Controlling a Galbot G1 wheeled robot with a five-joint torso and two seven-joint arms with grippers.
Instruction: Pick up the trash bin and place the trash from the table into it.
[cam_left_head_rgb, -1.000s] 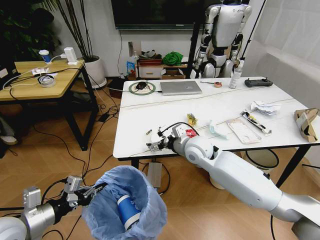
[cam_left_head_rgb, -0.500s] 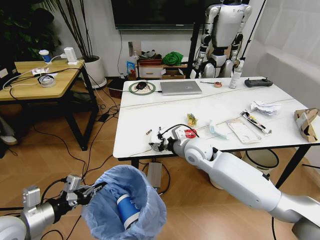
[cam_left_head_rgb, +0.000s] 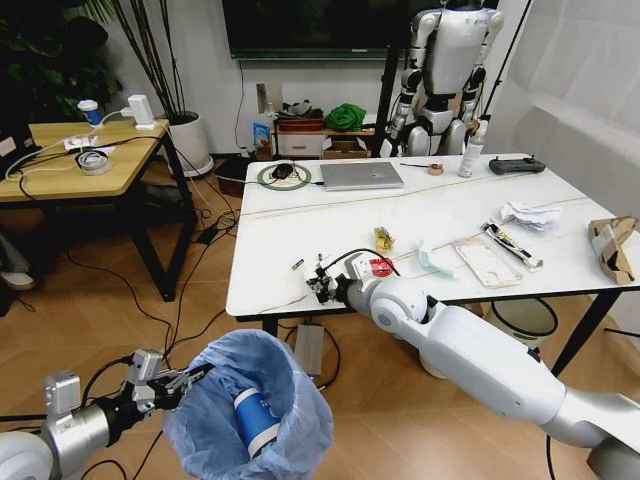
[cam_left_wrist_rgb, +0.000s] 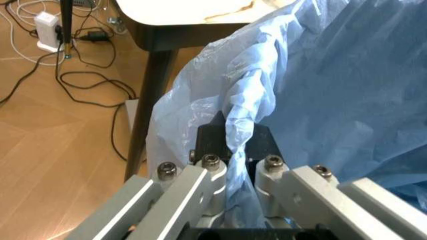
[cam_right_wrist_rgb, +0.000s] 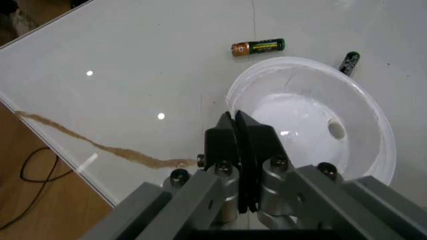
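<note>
The right gripper (cam_right_wrist_rgb: 235, 131) sits at the front left corner of the table (cam_left_head_rgb: 300, 225), its black fingers pinched narrow on the rim of a white lid (cam_right_wrist_rgb: 313, 117). The lid is a thin, dished plastic disc with a small sip hole; I judge it very light and a little springy, so the edge is the sensible place to hold it, though a smooth rim like that could slip out of a weak pinch. Two small batteries (cam_right_wrist_rgb: 257, 47) lie on the glossy white top just beyond it.

The left gripper (cam_left_wrist_rgb: 233, 145) hangs low over the wooden floor in front of the table, its fingers clamped on the rim of the trash bin (cam_left_head_rgb: 250, 400) through a fold of the crinkled pale-blue bag. The bag film is soft and slick, so the stiff rim beneath is what really carries the bin. A blue-banded paper cup (cam_left_head_rgb: 255, 420) already lies inside.

Toward the front right edge lie a red wrapper (cam_left_head_rgb: 381, 266), a yellow wrapper (cam_left_head_rgb: 384, 238), a pale-blue mask (cam_left_head_rgb: 432, 259) and crumpled white paper (cam_left_head_rgb: 530, 215), all limp and light. A torn cardboard box (cam_left_head_rgb: 612, 245) at the right edge looks stiffer and bulkier, best taken by a flap
</note>
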